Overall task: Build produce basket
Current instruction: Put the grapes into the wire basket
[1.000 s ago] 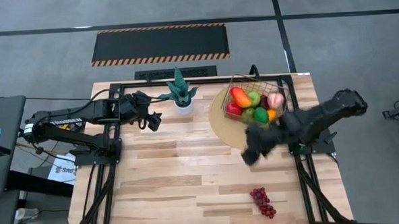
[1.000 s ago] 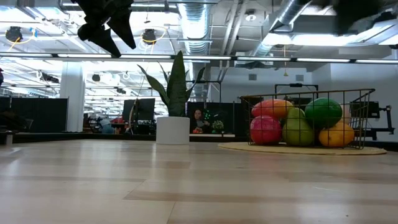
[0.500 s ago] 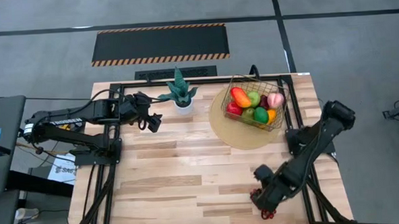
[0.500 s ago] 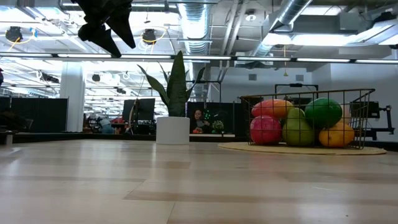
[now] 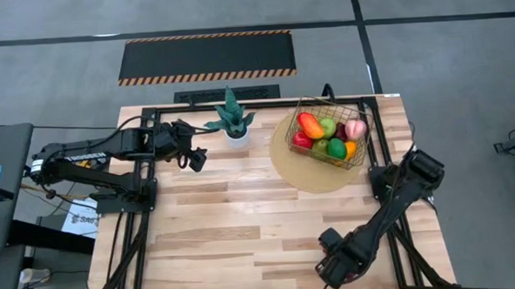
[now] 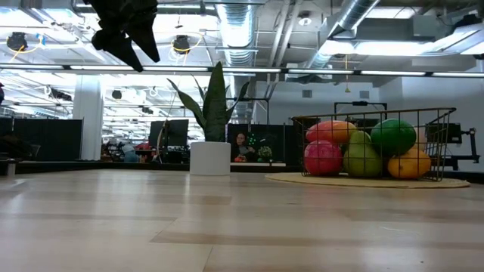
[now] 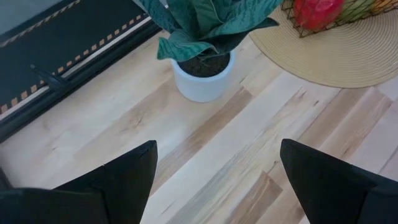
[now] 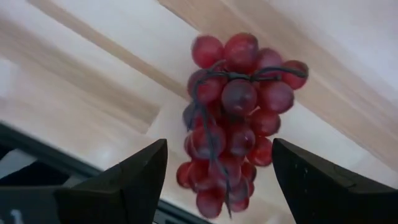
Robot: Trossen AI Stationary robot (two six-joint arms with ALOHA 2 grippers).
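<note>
The brass wire basket [image 5: 331,134] stands on a round tan mat and holds red, green, orange and pink toy produce; it also shows in the low view as the basket [image 6: 374,146]. A bunch of purple-red grapes [image 8: 233,118] lies on the wood near the table's near edge. My right gripper [image 8: 219,146] is open, low over the grapes, with a finger on either side and not touching them. In the high view my right gripper [image 5: 327,274] hides the grapes. My left gripper [image 7: 217,146] is open and waits raised near the plant, seen from above as the left gripper [image 5: 198,157].
A potted green plant [image 5: 233,119] stands at the far edge, left of the tan mat [image 5: 298,173]. The table's near edge runs just beyond the grapes, with the dark frame rail [image 8: 37,165] below it. Bare wood [image 5: 235,224] lies between the two arms.
My right gripper has swung from beside the basket toward the table's near edge and come down over the grapes, with its fingers open. The grapes have stayed where they lay. The left arm has kept still.
</note>
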